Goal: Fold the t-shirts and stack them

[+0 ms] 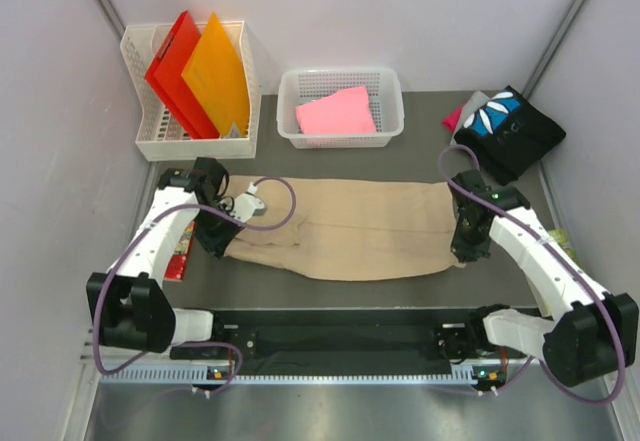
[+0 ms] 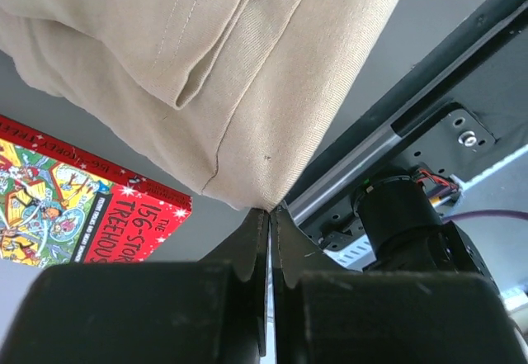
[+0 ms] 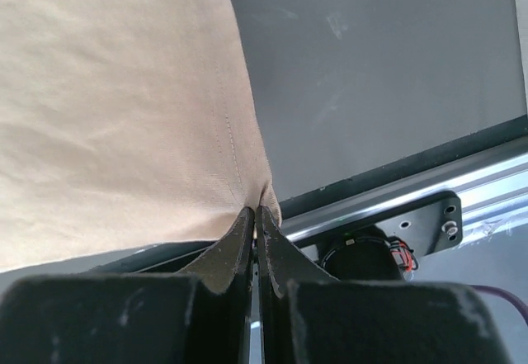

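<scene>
A tan t-shirt (image 1: 350, 226) lies stretched sideways across the middle of the table, partly folded lengthwise. My left gripper (image 1: 224, 248) is shut on its near left corner; in the left wrist view the fingertips (image 2: 270, 210) pinch the tan t-shirt (image 2: 190, 67) at a hemmed corner. At the near right corner my right gripper (image 1: 465, 257) is shut too, its tips (image 3: 255, 210) nipping the tan cloth (image 3: 115, 116). A folded pink t-shirt (image 1: 337, 113) lies in the middle basket. A black t-shirt (image 1: 510, 133) with blue-and-white print sits at the back right on grey (image 1: 478, 101) and magenta (image 1: 455, 118) cloth.
A white mesh basket (image 1: 140, 91) at the back left holds a red folder (image 1: 178, 71) and an orange folder (image 1: 220, 71). The pink shirt's basket (image 1: 392, 96) stands mid-back. A red book (image 1: 180, 257) lies by the left arm. A black rail (image 1: 340, 339) runs along the near edge.
</scene>
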